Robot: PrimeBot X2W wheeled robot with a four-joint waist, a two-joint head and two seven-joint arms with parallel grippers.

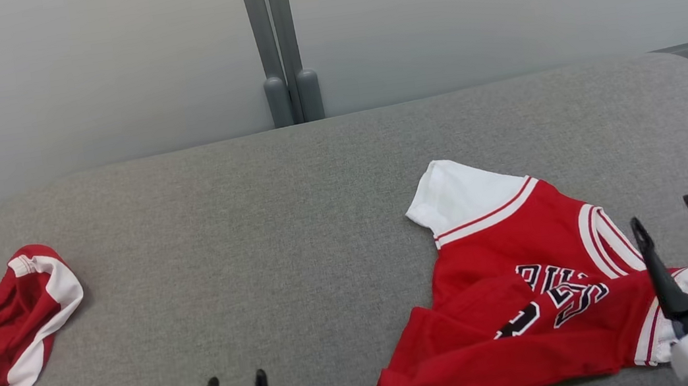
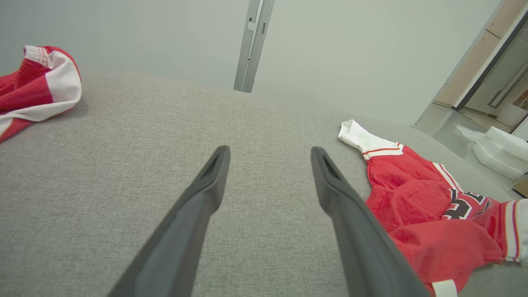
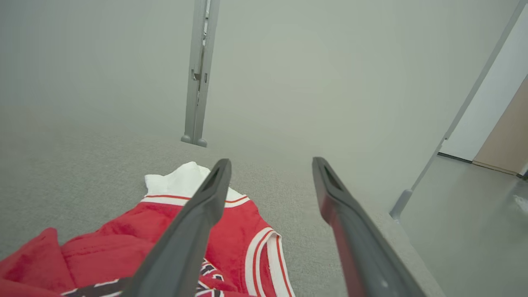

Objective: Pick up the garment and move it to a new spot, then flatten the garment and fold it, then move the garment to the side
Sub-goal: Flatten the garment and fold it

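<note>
Eyeing the jersey (image 1: 510, 244), crumpled near-right on the table (image 1: 256, 231). Holding both jaws wide, empty. Soft, light, floppy (bound to sag): better to pinch at the white sleeve (image 1: 451, 195).

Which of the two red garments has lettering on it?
The jersey on the right; the bunched garment at the left shows only white trim.

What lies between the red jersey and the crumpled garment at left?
Bare grey cushion, in the head view, separates the jersey from the crumpled garment; the open left gripper sits at the near edge.
</note>
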